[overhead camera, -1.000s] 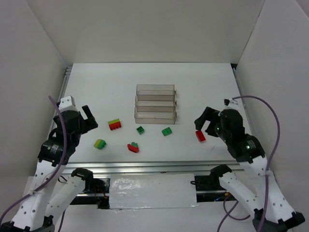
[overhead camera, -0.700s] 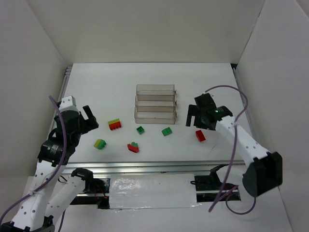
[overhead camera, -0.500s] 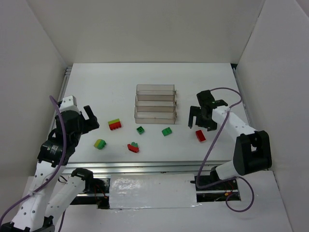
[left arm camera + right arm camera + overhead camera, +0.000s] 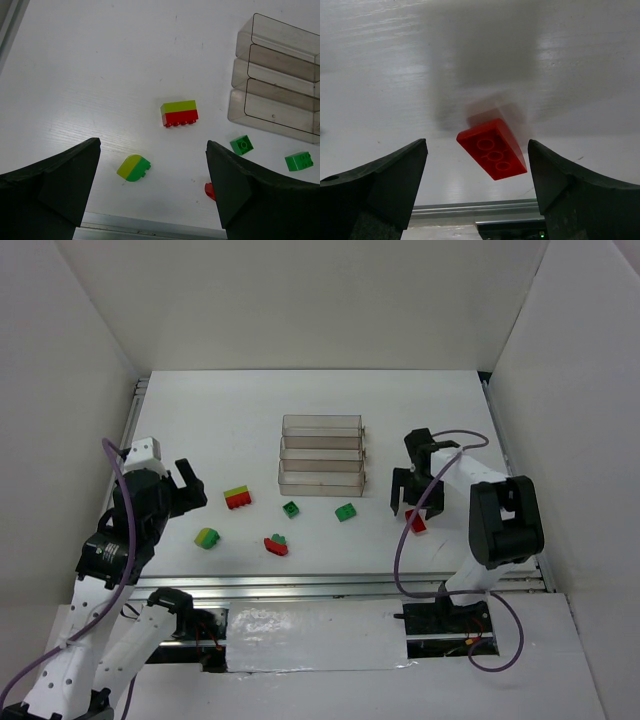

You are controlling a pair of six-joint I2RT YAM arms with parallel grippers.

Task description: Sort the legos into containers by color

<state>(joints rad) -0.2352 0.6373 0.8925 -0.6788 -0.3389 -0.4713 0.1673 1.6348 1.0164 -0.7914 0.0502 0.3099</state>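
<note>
The right hand (image 4: 416, 506) is held wide open over a red brick (image 4: 492, 155) on the tabletop (image 4: 440, 420). The left hand (image 4: 188, 487) is held wide open too

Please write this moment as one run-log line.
right gripper: open above red brick | left gripper: open, hovering | bins: no bricks inside

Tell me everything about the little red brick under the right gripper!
The small red plastic brick is a shiny rectangle with circles in a row on top. It lies alone on the white table, turned diagonally, between the fingers of the open right gripper, which does not touch it.
</note>
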